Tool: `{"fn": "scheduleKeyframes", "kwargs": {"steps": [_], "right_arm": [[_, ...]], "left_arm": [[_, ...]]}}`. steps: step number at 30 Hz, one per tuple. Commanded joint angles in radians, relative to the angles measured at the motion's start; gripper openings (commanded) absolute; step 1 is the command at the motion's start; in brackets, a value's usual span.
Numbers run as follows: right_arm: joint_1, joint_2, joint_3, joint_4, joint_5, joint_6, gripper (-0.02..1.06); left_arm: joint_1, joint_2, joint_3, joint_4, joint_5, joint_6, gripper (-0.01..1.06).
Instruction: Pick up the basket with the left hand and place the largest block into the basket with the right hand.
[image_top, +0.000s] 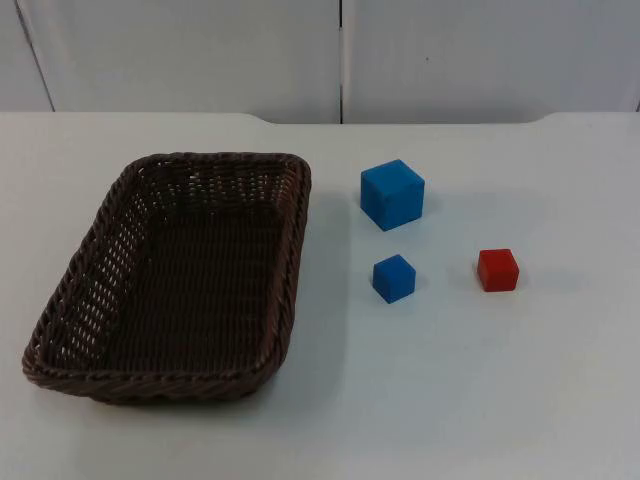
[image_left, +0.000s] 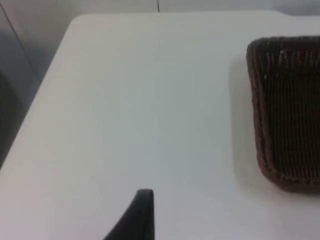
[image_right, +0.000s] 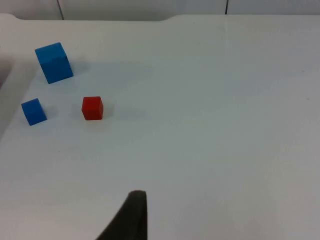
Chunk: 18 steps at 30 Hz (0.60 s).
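My left gripper (image_left: 142, 220) hangs over bare white table (image_top: 480, 400), holding nothing; one black fingertip (image_left: 144, 200) is all I see of it, so I cannot tell how wide the jaws stand. The dark brown wicker basket (image_left: 285, 120) sits on the table ahead of that gripper and off to one side, well apart from the fingertip, not touched. In the top view the basket (image_top: 170, 275) rests flat with nothing in it, its long side running away from the camera.

My right gripper (image_right: 131, 220) also hangs above the table with nothing in it; again a single fingertip (image_right: 135, 202), so I cannot tell the jaw opening. Ahead of it, well apart, lie three blocks. The large blue block (image_right: 54, 62) is farthest from that gripper. The small blue block (image_right: 34, 111) and the red block (image_right: 92, 108) lie nearer, side by side with a gap between them.

Top view: large blue block (image_top: 392, 194) is just beside the basket's far right corner, not touching. Small blue block (image_top: 394, 277) sits near it, toward the camera. Red block (image_top: 497, 269) is off to the side of the small one, farther from the basket. All three stand apart on the table.
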Motion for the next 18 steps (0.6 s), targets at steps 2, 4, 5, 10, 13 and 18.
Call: {"fn": "scheduleKeyframes", "kwargs": {"steps": [2,4,5,10,13,18], "right_arm": [[-0.008,-0.002,0.002,-0.002,-0.006,-0.001,1.05],[-0.008,-0.002,0.002,-0.002,-0.006,-0.001,1.05],[-0.008,-0.002,0.002,-0.002,-0.006,-0.001,1.05],[-0.008,-0.002,0.002,-0.002,-0.006,-0.001,1.05],[-0.008,-0.002,0.002,-0.002,-0.006,-0.001,1.05],[-0.008,-0.002,0.002,-0.002,-0.006,-0.001,1.05]], "left_arm": [[-0.006,-0.004,-0.02,-0.012,-0.04,0.001,1.05],[-0.006,-0.004,-0.022,-0.012,-0.055,0.001,1.05],[-0.006,-0.004,-0.022,-0.017,-0.06,0.001,1.05],[-0.006,0.049,-0.022,-0.032,-0.087,0.001,1.05],[-0.006,0.087,-0.022,-0.035,-0.106,0.001,1.05],[-0.006,0.171,-0.027,-0.039,-0.154,0.001,1.05]]}}
